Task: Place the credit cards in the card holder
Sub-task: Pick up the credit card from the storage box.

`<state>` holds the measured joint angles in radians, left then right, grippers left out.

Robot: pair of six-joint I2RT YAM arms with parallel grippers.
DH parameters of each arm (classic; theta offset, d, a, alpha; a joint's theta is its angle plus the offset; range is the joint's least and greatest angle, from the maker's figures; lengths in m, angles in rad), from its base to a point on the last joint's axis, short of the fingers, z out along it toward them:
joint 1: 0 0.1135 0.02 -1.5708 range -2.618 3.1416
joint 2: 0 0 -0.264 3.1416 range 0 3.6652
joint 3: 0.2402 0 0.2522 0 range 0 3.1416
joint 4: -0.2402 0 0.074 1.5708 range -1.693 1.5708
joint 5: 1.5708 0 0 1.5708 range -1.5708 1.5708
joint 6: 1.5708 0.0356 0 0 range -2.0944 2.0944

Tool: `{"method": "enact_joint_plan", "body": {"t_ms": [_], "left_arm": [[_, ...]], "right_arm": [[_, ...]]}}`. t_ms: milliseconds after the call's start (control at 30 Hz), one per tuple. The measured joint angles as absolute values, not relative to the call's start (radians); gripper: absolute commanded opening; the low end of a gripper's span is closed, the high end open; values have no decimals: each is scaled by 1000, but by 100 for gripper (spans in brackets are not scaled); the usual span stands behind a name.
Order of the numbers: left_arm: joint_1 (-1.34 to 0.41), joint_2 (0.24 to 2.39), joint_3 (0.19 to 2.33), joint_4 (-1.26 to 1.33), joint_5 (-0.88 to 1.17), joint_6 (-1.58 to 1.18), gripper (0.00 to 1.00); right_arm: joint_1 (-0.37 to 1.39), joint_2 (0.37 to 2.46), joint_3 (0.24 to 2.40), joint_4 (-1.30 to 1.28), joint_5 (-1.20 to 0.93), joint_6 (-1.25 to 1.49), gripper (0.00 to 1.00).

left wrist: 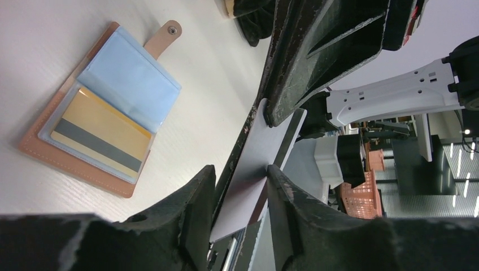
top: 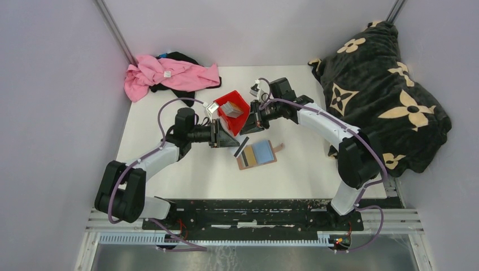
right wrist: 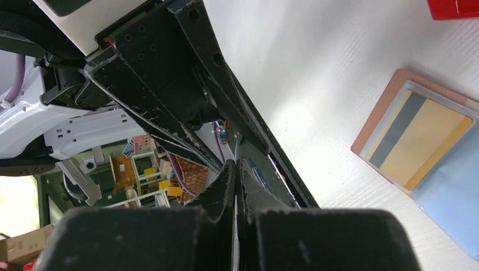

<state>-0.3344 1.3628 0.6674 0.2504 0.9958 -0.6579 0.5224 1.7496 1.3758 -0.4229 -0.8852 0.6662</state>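
Top view: left tool [top: 229, 139] and right tool [top: 252, 121] meet above the table [top: 169, 169]. The grey card [top: 241, 147] is held in the air above the left edge of the open card holder [top: 242, 164].

Left wrist: grey card [left wrist: 243, 186] runs lengthwise tool to tool. Left tool [left wrist: 238, 172] straddles it, grip unconfirmed.

Right wrist: right tool [right wrist: 235, 180] is clenched on the grey card.

I see a tan card holder [left wrist: 48, 113] showing a gold-yellow card [left wrist: 107, 127] with a dark grey stripe, and a pale blue card [left wrist: 127, 79]. Another grey card [left wrist: 254, 164] has a dark stripe. Red bin [top: 234, 110], pink cloth [top: 164, 73], black blanket [top: 373, 84] with cream flowers, white surface [top: 186, 175].
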Motion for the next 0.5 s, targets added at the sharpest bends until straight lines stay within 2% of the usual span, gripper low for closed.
{"method": "enact_joint_plan", "body": {"t_ms": [133, 200, 333, 367, 400, 500], "left_arm": [[-334, 1378, 666, 269, 1006, -660, 26], [-334, 1383, 664, 282, 1015, -661, 24], [-334, 1383, 657, 308, 1024, -677, 5], [-333, 1384, 654, 316, 1024, -687, 3], [-333, 1385, 650, 325, 1023, -691, 3], [-333, 1393, 635, 360, 1019, -710, 3]], "right_arm": [[522, 1760, 1369, -407, -901, 670, 1], [521, 1768, 1367, -403, -905, 670, 1], [513, 1777, 1364, -401, -920, 672, 1], [512, 1778, 1364, -401, -923, 672, 1], [510, 1780, 1363, -400, -925, 672, 4], [507, 1782, 1362, -403, -922, 667, 25]]}}
